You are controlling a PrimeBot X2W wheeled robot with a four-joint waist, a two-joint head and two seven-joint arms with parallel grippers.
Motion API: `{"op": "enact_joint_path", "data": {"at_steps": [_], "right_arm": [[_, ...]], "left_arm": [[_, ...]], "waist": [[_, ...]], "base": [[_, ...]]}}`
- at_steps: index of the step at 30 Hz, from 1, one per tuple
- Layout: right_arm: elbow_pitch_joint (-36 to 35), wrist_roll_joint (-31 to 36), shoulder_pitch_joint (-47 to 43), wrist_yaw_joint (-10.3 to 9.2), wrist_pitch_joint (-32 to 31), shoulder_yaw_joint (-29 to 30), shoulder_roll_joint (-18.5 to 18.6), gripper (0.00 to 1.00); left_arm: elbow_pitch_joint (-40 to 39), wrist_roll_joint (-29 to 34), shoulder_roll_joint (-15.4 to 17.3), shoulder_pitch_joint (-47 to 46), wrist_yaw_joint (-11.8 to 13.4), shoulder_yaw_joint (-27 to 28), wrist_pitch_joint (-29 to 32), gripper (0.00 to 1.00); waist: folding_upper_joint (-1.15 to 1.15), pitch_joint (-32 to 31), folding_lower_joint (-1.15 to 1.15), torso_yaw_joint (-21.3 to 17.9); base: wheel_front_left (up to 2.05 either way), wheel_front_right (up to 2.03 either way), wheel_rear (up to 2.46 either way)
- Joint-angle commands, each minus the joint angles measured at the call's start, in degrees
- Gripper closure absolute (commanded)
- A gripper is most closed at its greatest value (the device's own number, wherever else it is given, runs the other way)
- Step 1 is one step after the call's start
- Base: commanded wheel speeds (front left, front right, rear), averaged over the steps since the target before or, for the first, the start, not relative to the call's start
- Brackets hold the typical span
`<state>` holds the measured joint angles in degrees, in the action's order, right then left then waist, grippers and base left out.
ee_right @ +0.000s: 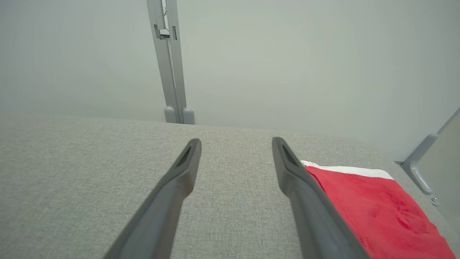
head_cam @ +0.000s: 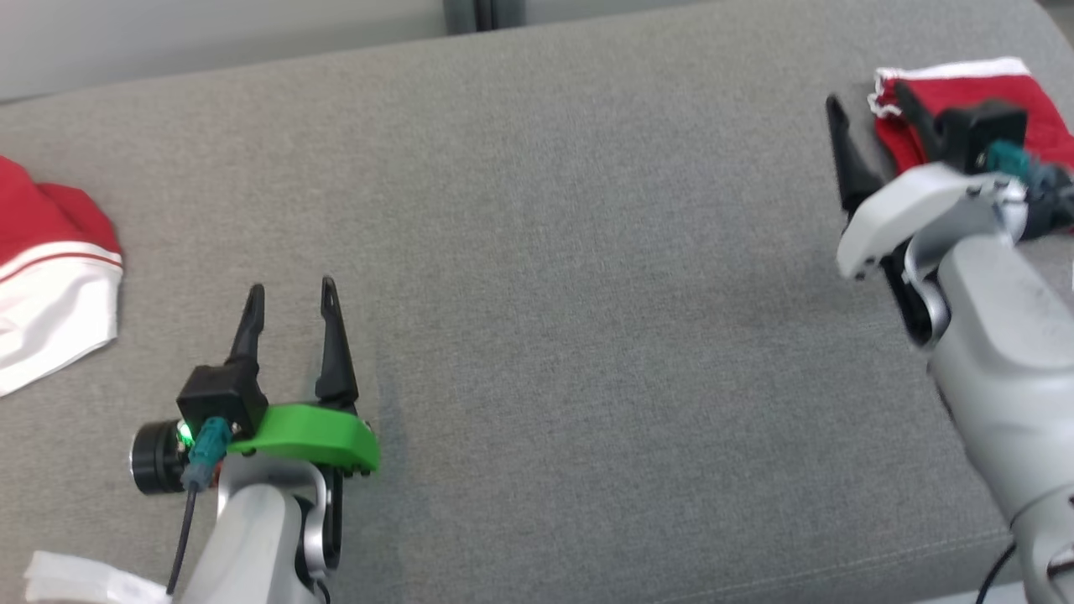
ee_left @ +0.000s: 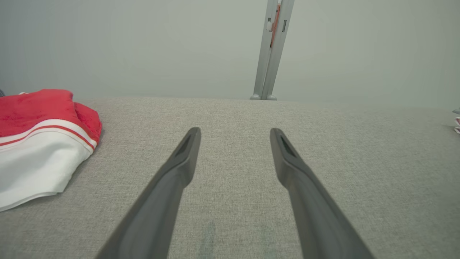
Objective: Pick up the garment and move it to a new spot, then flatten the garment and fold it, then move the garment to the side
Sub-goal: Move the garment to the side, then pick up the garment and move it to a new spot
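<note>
Head view: grey woven upholstered surface spanning the field. Folded red garment with white trim lies flat at its far right edge. Right gripper is poised at the garment's left border, fingers spread, one finger over the red cloth, nothing pinched. Left gripper at lower left, fingers likewise spread and empty, well apart from a second red-and-white garment at the left edge.

Left wrist view: parted fingers above bare fabric, second garment to their left, grey metal post beyond.

Right wrist view: parted fingers, the right one crossing the folded garment's edge; contact cannot be told.
</note>
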<state>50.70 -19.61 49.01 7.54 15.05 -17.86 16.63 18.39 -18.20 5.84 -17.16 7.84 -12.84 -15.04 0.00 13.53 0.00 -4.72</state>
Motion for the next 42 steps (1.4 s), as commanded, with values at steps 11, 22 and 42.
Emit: {"op": "enact_joint_path", "data": {"at_steps": [11, 22, 42], "right_arm": [[-16.8, 4.4, -22.3, -0.11, 0.2, 9.4, -6.6, 0.0], [-32.6, 12.7, -39.3, -0.11, -0.7, 15.3, -13.4, 0.0], [-43.6, 8.9, -47.4, -0.11, -4.6, 14.0, -13.7, 0.0]], "left_arm": [[-1.0, 1.2, -2.2, 9.2, -1.7, 0.7, -0.2, 0.0], [-2.7, 1.4, -2.7, 13.7, -1.5, 0.3, -0.2, 0.0], [-2.8, 0.5, -2.9, 14.0, -1.1, -0.1, -0.2, 0.0]], "waist": [[0.0, -9.5, 0.0, 4.9], [0.0, -11.6, 0.0, 4.8], [0.0, -12.0, 0.0, 5.1]], "base": [[0.0, 0.0, 0.0], [0.0, 0.0, 0.0], [0.0, 0.0, 0.0]]}}
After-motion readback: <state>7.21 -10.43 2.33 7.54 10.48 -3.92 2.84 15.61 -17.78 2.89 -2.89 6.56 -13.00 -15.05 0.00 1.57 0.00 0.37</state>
